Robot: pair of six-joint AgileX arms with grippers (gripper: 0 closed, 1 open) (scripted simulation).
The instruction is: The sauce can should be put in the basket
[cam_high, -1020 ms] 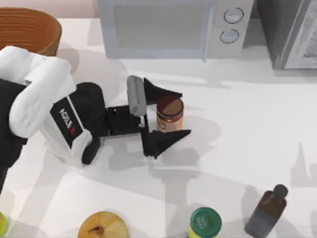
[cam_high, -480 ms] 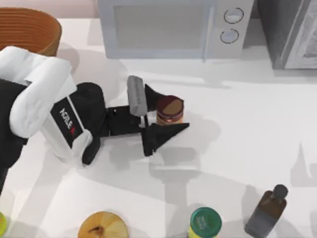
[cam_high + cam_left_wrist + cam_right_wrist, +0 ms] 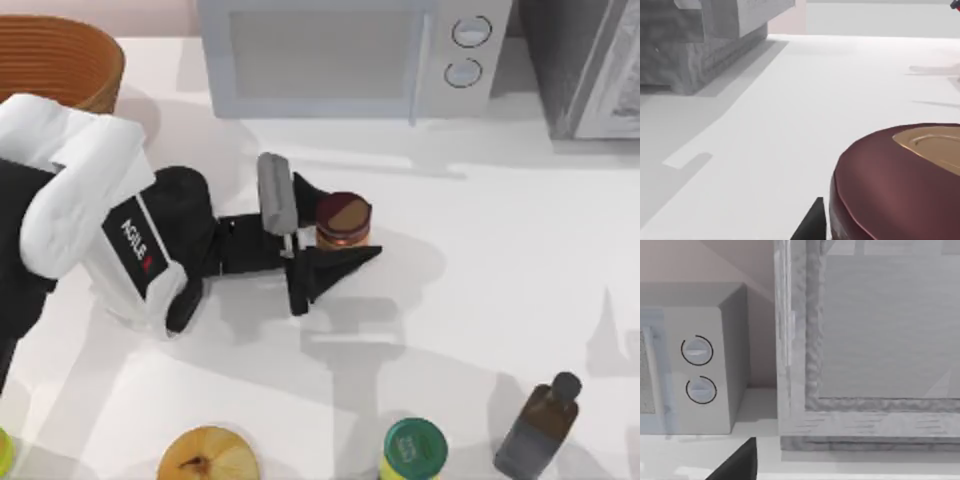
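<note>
The sauce can (image 3: 343, 222), a small cylinder with a dark brown top and orange-brown label, stands upright at the table's middle. My left gripper (image 3: 349, 228) is shut on the can, one black finger on each side of it. The left wrist view has the can's maroon lid (image 3: 890, 185) up close, with a black fingertip (image 3: 812, 224) beside it. The woven orange-brown basket (image 3: 60, 70) sits at the far left corner, behind my left arm. In the right wrist view, a dark finger (image 3: 737, 464) of my right gripper shows at the picture's lower edge.
A microwave (image 3: 340, 55) stands along the back edge, with a grey textured cabinet (image 3: 590, 60) to its right. Along the front edge are a dark bottle (image 3: 540, 425), a green-lidded jar (image 3: 413, 450) and a round yellow-brown object (image 3: 207, 455).
The left gripper's fingers have closed in from either side onto the sauce can. The can has stayed in the same place.
</note>
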